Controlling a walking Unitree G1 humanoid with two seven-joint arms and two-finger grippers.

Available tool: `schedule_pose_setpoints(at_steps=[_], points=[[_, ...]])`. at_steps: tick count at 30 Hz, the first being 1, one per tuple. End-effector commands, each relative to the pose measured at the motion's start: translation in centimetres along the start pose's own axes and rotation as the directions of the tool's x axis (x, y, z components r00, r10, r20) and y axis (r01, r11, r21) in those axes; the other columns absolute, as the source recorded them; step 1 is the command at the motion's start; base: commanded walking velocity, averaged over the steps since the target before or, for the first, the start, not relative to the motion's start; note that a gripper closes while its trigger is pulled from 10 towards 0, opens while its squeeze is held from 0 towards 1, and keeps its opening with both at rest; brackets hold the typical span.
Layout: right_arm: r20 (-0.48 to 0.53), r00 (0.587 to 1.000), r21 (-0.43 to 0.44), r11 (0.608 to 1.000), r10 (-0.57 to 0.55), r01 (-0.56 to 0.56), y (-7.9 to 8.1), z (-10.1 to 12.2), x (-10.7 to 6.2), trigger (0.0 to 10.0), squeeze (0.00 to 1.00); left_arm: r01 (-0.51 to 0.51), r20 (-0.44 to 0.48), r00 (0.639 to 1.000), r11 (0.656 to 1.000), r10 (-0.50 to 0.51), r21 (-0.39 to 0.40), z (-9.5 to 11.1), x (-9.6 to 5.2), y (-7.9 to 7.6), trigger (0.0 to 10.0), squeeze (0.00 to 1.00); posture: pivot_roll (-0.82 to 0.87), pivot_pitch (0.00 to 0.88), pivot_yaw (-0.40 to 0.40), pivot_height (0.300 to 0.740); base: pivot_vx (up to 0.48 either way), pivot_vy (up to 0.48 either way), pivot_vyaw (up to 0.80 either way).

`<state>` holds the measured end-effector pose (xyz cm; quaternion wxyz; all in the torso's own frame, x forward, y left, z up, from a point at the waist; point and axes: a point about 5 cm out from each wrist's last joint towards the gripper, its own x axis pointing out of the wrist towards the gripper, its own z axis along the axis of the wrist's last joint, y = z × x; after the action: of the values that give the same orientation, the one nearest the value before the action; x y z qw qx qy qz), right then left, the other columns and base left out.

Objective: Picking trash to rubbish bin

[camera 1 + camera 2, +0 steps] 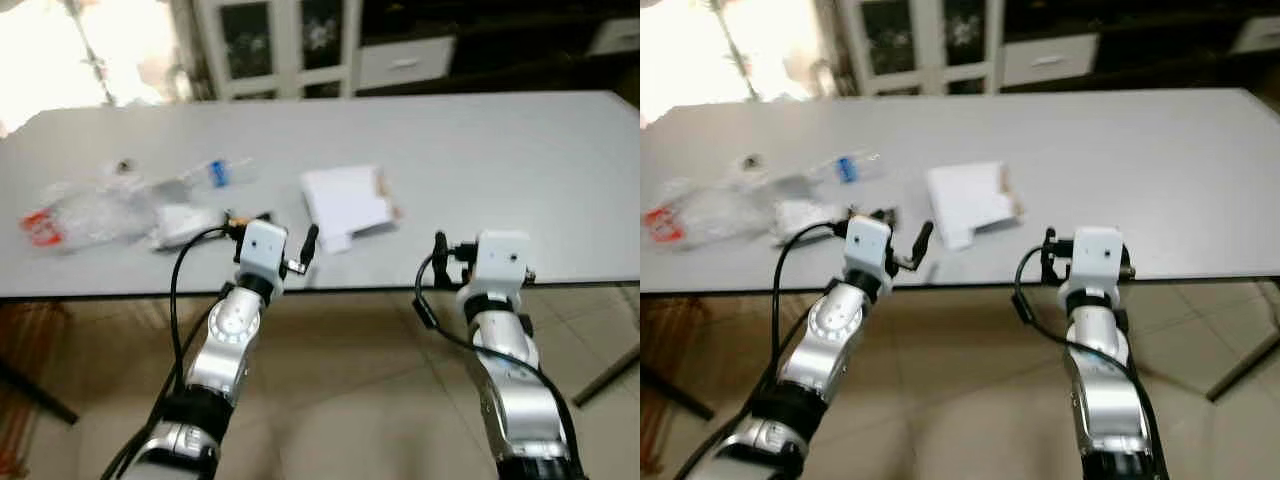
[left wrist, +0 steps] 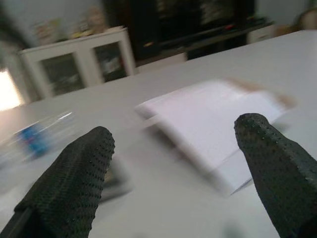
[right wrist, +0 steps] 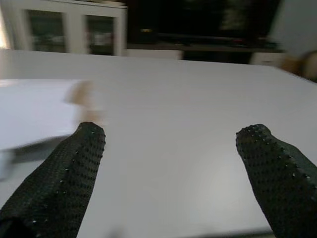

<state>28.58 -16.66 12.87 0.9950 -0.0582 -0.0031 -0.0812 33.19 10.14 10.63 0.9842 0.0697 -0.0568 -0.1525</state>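
Hovering at the worktop (image 1: pixel 520 170) near edge, both end effectors spread wide, holding nothing. Left end effector (image 2: pixel 173 173) faces the white folded paper (image 1: pixel 345 205), just short of it. Right end effector (image 3: pixel 171 173) is over bare worktop, paper off to its side. Head views add clear plastic bag (image 1: pixel 85 215) and small bottle (image 1: pixel 215 172) further left.

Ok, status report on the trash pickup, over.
Left gripper open, at table edge facing white paper packet. Right gripper open, holding nothing. Plastic wrappers further left. Nothing blocking.
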Motion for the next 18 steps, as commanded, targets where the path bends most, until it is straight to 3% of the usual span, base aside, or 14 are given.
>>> schedule_pose_setpoints(at_steps=[1, 6, 18], points=[[0.007, 1.000, -0.002, 1.000, -0.013, 0.013, -0.39, 0.28, 0.10, 10.0, 0.33, 0.018, 0.011, 1.000, 1.000, -0.018, -0.001, 0.27, 0.14, -0.59, 10.0, 0.00, -0.12, 0.034, 0.037, 0.740, 0.454, 0.000, -0.74], [0.008, 1.000, 0.011, 1.000, -0.011, 0.011, -0.36, 0.27, 0.10, 10.0, 0.31, 0.013, 0.007, 1.000, 1.000, -0.013, 0.000, 0.24, 0.13, -0.59, 10.0, 0.00, -0.12, 0.035, 0.037, 0.740, 0.426, 0.000, -0.51], [0.011, 1.000, 0.023, 0.999, 0.027, -0.027, 0.23, 0.33, 0.00, 10.0, 0.27, -0.012, 0.007, 1.000, 1.000, 0.012, -0.003, 0.29, 0.15, -0.27, 10.0, 0.00, -0.12, 0.039, 0.046, 0.740, 0.000, 0.000, 0.00]])
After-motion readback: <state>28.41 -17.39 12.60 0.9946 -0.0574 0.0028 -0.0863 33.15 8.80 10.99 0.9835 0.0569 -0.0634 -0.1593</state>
